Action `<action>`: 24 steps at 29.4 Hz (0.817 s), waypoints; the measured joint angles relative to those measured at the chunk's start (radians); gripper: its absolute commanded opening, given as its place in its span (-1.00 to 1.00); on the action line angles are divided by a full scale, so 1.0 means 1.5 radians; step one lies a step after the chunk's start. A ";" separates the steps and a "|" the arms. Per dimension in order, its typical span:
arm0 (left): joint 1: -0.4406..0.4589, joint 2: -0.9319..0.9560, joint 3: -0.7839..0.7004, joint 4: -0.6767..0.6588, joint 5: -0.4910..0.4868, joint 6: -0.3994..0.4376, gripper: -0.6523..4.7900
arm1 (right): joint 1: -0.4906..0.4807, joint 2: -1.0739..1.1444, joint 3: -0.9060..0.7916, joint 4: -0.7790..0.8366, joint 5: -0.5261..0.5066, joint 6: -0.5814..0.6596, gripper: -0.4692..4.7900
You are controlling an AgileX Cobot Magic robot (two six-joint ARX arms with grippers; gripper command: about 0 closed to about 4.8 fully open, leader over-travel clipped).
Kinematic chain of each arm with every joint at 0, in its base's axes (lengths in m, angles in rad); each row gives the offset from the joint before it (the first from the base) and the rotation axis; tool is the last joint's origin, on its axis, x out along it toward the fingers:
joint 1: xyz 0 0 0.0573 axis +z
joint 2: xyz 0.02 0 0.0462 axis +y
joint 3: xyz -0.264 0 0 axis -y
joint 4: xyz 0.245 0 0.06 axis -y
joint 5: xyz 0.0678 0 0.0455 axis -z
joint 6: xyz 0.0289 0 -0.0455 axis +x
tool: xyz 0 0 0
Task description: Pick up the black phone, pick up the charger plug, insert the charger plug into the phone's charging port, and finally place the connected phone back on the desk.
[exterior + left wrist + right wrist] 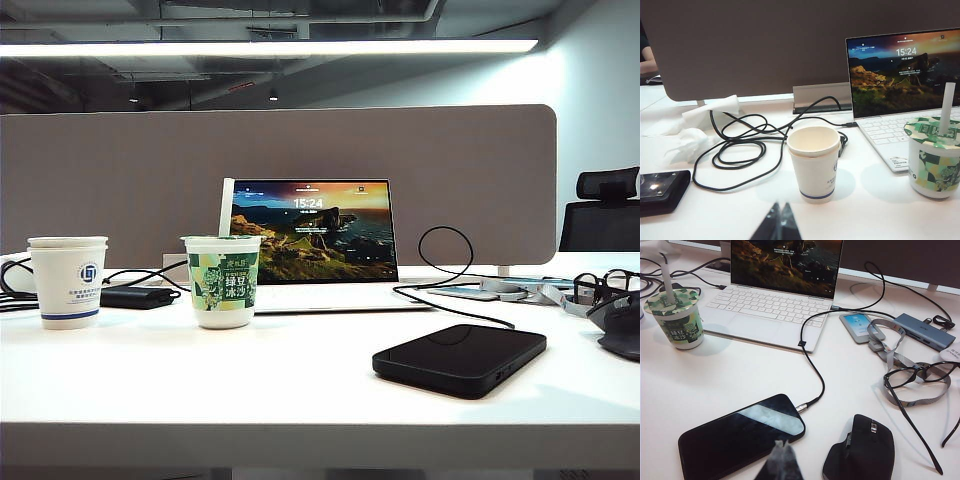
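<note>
The black phone (740, 435) (460, 358) lies flat, screen up, on the white desk (300, 380). The charger plug (801, 407), a small silver tip on a thin black cable (812, 365), meets the middle of the phone's short edge. The phone's charging port is hidden behind that tip. My right gripper (782, 445) is shut and empty, hovering well above the phone's long edge, beside the mouse. My left gripper (780, 206) is shut and empty above bare desk, in front of the white paper cup (815, 162). Neither gripper shows in the exterior view.
An open laptop (315, 240) stands at the back middle, with the green cup with a straw (222, 280) in front of it. A dark mouse (860, 450), glasses (915, 377), a lanyard and a grey hub (922, 331) lie right of the phone. Coiled cables (740, 145) and a black brick (662, 190) lie at the left.
</note>
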 measured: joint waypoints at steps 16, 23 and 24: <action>0.000 0.000 0.000 0.000 0.000 0.000 -0.78 | -0.002 -0.002 -0.007 0.018 0.102 -0.004 -0.82; 0.000 0.000 0.000 0.000 0.000 0.000 -0.78 | -0.057 -0.103 -0.161 0.187 0.164 -0.005 -0.82; 0.000 0.000 0.000 0.000 0.000 0.000 -0.78 | -0.067 -0.119 -0.175 0.201 0.161 -0.005 -0.82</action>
